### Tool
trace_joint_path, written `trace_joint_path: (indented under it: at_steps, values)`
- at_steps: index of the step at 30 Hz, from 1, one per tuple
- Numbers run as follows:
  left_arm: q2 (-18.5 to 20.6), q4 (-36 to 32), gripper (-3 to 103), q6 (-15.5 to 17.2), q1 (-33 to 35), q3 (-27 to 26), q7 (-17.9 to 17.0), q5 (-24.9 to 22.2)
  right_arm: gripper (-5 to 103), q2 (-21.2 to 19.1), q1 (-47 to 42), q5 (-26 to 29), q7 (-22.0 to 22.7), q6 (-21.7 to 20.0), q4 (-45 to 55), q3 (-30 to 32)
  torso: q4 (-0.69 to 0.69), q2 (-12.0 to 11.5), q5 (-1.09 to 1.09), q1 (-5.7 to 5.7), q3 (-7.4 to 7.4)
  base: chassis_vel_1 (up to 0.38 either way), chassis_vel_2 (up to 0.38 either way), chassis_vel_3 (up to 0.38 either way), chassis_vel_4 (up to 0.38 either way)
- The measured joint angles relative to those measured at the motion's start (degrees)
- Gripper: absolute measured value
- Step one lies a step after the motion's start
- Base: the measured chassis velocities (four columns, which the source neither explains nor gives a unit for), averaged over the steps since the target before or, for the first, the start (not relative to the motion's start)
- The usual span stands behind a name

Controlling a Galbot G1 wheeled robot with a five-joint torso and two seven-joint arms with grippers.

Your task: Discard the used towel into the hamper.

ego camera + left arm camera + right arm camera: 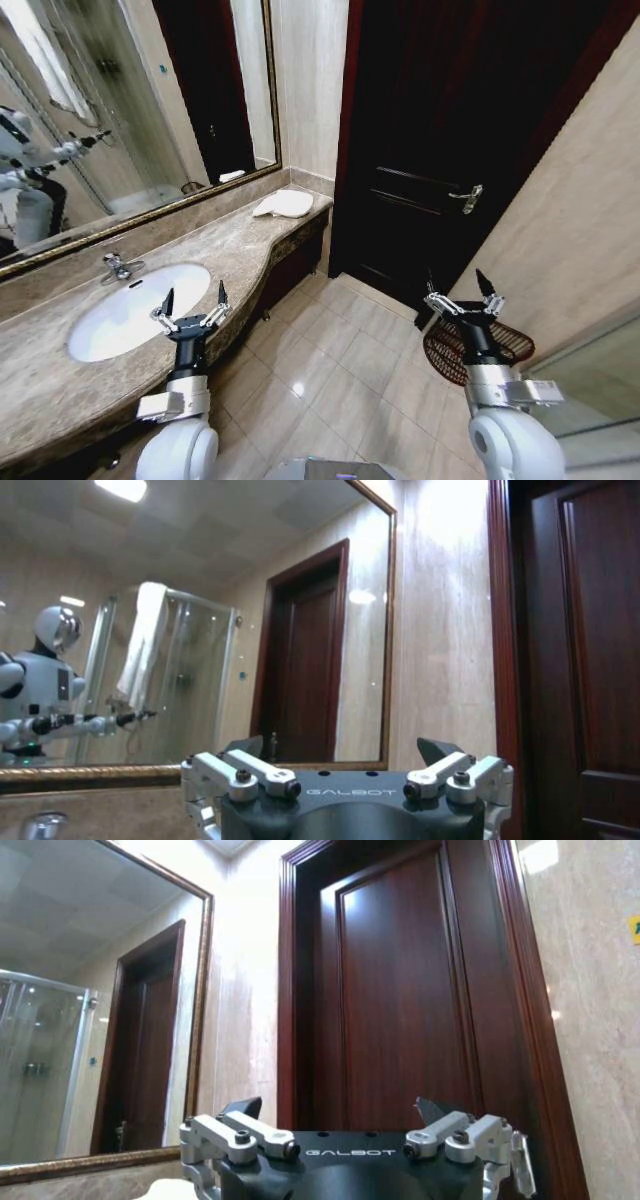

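Observation:
A folded white towel [284, 204] lies on the far end of the marble counter [230, 250], close to the wall corner. The hamper [444, 351], a dark reddish-brown woven basket, stands on the floor by the right wall, partly hidden behind my right arm. My left gripper [190, 301] is raised and open over the counter's front edge, beside the sink [135, 310]. My right gripper [462, 290] is open too, held up in front of the hamper. Both grippers [345, 754] [345, 1110] hold nothing; a pale edge of the towel [170, 1190] peeks in the right wrist view.
A dark wooden door [440, 150] with a metal handle [467, 197] stands shut ahead. A large mirror [120, 100] runs above the counter, a faucet [117, 266] behind the sink. Tiled floor [340, 370] lies open between counter and right wall.

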Motion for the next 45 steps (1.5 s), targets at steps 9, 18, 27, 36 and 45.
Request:
trace_joint_path:
  at_steps: [9, 18, 27, 36, 45]
  values:
    - [0.0, 0.6, 100, -0.2, -0.4, 0.0, 0.4, -1.0, 100, 0.3, -0.2, -0.1, -0.2, 0.4, 0.0, -0.1, 0.01, 0.0, -0.01, 0.03, 0.01, -0.130, 0.133, 0.138, -0.136]
    - [0.0, 1.3, 100, -0.6, -0.6, -0.1, 1.7, -1.5, 100, 0.5, -0.4, -0.2, -0.4, 0.9, -0.2, -0.3, 0.00, 0.0, 0.00, 0.01, 0.00, -0.141, 0.146, 0.149, -0.159]
    - [0.0, 1.7, 100, -0.7, -0.8, 0.0, 2.0, -1.9, 100, 0.4, -0.5, -0.2, -0.5, 1.4, -0.5, -0.3, -0.01, 0.0, -0.04, 0.04, 0.01, -0.195, 0.179, 0.196, -0.187]
    - [0.0, 2.1, 100, -0.6, -1.0, 0.1, 2.2, -2.9, 100, 1.2, -1.0, -1.2, 0.0, 2.7, -0.5, -0.5, 0.01, 0.0, 0.02, 0.04, 0.02, -0.196, 0.192, 0.209, -0.195]
    - [0.0, 2.8, 100, -0.3, -1.6, 0.3, 2.4, -3.5, 100, 1.1, -1.1, -1.2, 0.1, 3.1, -0.6, -0.2, 0.00, 0.0, 0.00, -0.02, 0.00, -0.135, 0.135, 0.132, -0.135]
